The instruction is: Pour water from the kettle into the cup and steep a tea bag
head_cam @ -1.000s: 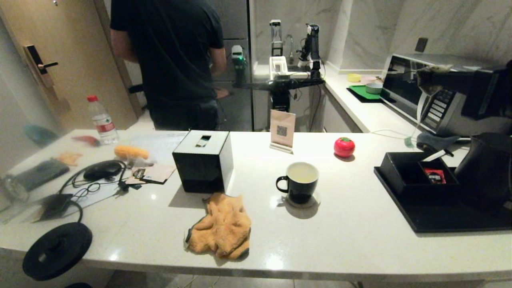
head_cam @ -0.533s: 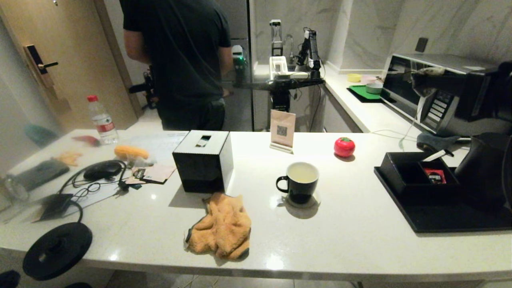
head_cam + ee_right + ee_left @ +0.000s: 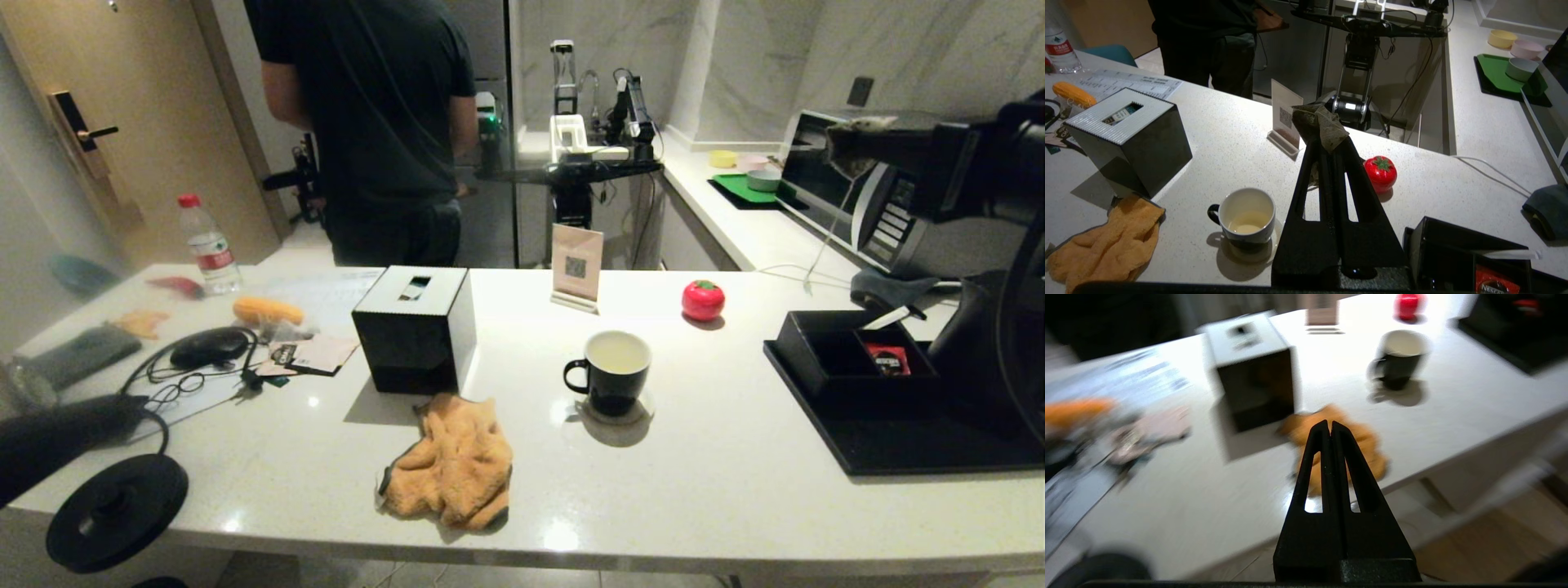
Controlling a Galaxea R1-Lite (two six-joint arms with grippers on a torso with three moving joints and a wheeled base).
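The black cup [image 3: 608, 371] stands on a coaster mid-counter, with a little pale water [image 3: 1245, 223] in its white inside. High at the right, well above and right of the cup, my right gripper [image 3: 849, 151] is shut on the tea bag [image 3: 1321, 124], a crumpled beige pouch whose white string [image 3: 824, 245] dangles down. The black kettle [image 3: 976, 359] sits at the far right on a black tray, partly hidden by my right arm. My left gripper [image 3: 1329, 424] is shut and empty, low at the counter's near left, and its arm [image 3: 41, 445] shows as a dark blur.
A black tissue box [image 3: 416, 327] and an orange cloth [image 3: 449, 461] lie left of the cup. Behind it are a red tomato-shaped object [image 3: 702, 300] and a QR sign [image 3: 576, 265]. The black tray [image 3: 898, 449] holds a box with a red sachet [image 3: 887, 359]. A round black disc [image 3: 114, 510] sits front left.
My right gripper with the tea bag has shifted a little left and up. My left arm has come into view at the lower left. The person behind the counter has stepped right.
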